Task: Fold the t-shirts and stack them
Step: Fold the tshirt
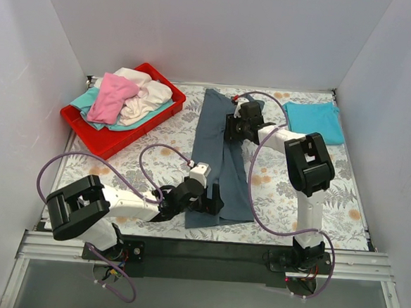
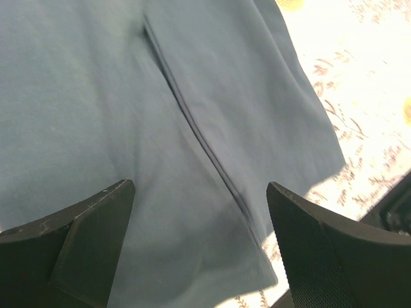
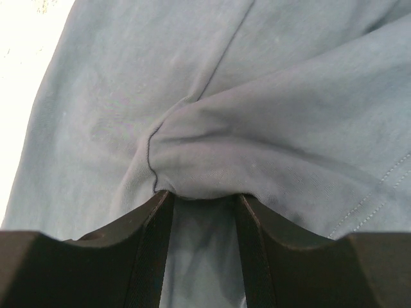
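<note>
The slate grey-blue t-shirt (image 1: 220,151) lies as a long narrow strip down the middle of the floral cover, with its sides folded in. My left gripper (image 1: 213,197) is open just above the shirt's near end (image 2: 96,96), with cloth and a seam between its fingers. My right gripper (image 1: 233,128) is at the shirt's far part, with its fingers part open at a bunched fold of the cloth (image 3: 257,154). A turquoise t-shirt (image 1: 315,121) lies flat at the far right. Pink (image 1: 114,97), cream-white (image 1: 146,97) and teal (image 1: 89,105) shirts are piled in the tray.
The red plastic tray (image 1: 100,143) stands at the far left. White walls enclose the table on three sides. The floral cover (image 1: 280,194) shows bare on both sides of the grey shirt. Purple cables loop over both arms.
</note>
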